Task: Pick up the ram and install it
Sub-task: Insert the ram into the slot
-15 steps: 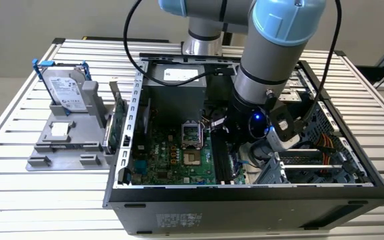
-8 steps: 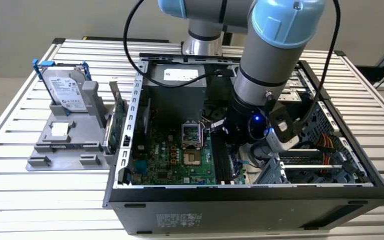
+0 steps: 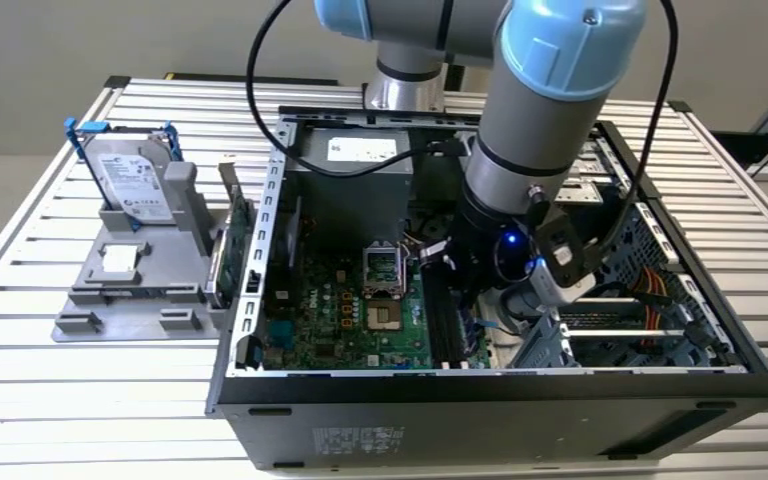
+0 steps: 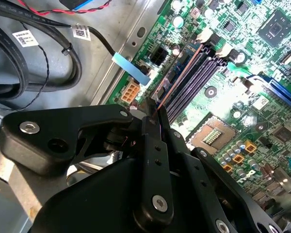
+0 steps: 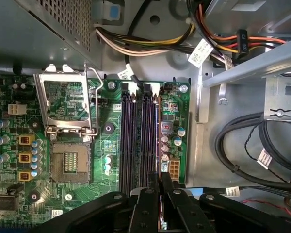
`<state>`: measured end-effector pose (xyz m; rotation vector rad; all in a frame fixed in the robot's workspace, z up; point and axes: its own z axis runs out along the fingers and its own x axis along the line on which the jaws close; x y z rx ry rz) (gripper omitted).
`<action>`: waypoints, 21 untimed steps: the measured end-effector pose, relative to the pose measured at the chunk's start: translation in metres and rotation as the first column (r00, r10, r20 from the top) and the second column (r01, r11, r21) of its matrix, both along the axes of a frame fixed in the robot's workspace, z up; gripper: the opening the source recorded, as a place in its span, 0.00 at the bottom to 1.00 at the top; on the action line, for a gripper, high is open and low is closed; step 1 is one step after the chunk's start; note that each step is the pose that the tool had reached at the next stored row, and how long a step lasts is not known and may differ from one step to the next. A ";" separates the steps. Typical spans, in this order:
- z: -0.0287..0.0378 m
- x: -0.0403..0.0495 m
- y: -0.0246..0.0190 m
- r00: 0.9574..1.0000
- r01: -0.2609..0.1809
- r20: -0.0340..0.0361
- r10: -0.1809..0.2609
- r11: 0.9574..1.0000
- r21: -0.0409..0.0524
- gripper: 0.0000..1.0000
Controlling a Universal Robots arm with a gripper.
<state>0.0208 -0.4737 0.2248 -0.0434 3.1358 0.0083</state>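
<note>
Black tool [image 4: 154,112] clamped on the ram [image 4: 180,75], we hover above the slots [image 5: 140,141].
Insertion step; seating needs edge-to-slot alignment.

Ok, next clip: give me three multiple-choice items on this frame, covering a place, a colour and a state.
1. Where is the pincer?
A. over the memory slots
B. over the grey stand
C. outside the case

2. The hard drive has handles that are:
A. red
B. blue
C. yellow

3. The pincer is:
A. wide open and empty
B. shut on a cable
C. shut on the ram

Key:
1 A, the first wrist view shows its fingers at the slots' end.
2 B, the exterior view shows blue handles.
3 C, in the second wrist view the thin stick sits edge-on between the fingers.
</note>
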 end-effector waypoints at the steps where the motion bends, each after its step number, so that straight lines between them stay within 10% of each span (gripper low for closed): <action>1: -0.0007 0.0000 0.0000 1.000 0.000 0.000 0.000 1.000 0.000 0.00; 21: -0.0100 -0.0012 -0.0003 1.000 -0.001 -0.001 0.001 1.000 0.000 0.00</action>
